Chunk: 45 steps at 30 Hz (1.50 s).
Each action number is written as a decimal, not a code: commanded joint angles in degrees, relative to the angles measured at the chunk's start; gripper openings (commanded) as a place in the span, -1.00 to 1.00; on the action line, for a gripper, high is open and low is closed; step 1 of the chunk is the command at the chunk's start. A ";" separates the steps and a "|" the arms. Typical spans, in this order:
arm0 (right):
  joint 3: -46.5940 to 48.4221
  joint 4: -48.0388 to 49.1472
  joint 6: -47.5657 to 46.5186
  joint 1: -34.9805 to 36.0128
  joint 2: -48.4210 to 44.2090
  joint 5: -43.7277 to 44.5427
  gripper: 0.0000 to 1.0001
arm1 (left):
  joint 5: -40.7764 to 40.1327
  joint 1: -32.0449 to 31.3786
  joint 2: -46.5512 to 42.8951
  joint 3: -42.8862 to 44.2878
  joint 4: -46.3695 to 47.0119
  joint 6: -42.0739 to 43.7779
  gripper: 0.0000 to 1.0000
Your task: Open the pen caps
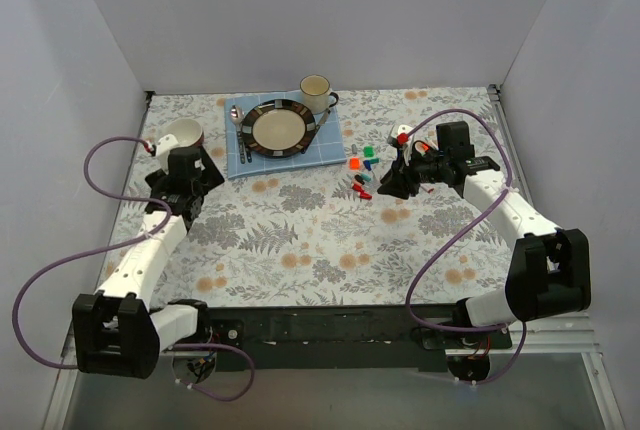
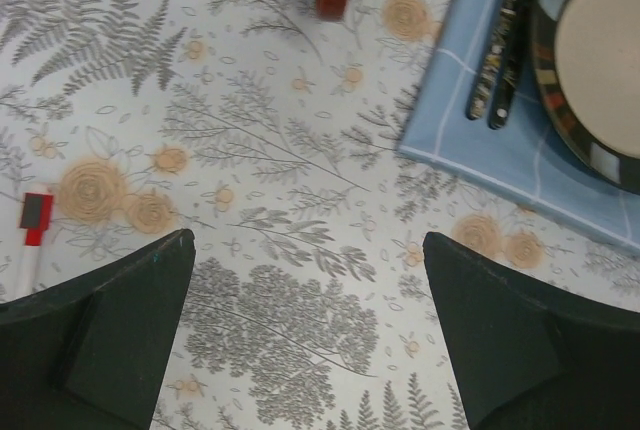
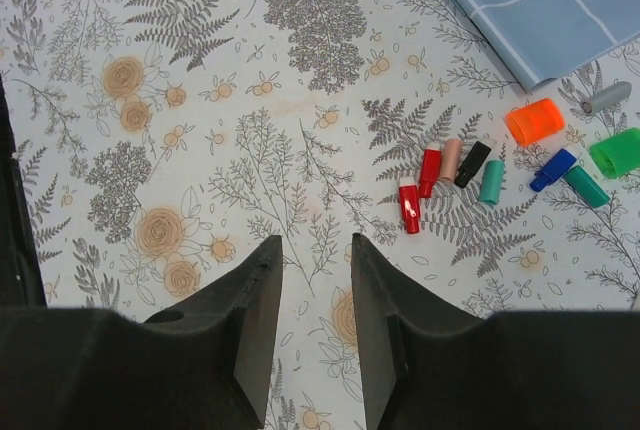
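Tablecloth (image 3: 250, 100) — pen caps (image 3: 430, 172) in right-wrist view

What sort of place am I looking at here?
Likely a robot test booth staged as a dining table: plain white walls, a floral-print tablecloth with a dark-rimmed ceramic plate, two white robot arms bolted at its edge.

— What are the pen caps (image 3: 430, 172) made of?
— Smooth plastic, and the red ones glint glossy. My own fingers (image 3: 250, 320) are matt black plastic.
— And underneath?
— A matt printed tablecloth (image 3: 250, 100). The blue placemat (image 3: 560, 10) looks like woven cloth, and the plate (image 2: 560, 100) like glazed ceramic.
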 commanded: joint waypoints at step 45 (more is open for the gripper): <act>-1.64 -0.25 -3.01 -0.12 0.55 0.39 -0.17 | 6.12 33.30 18.89 -3.64 1.01 -12.90 0.15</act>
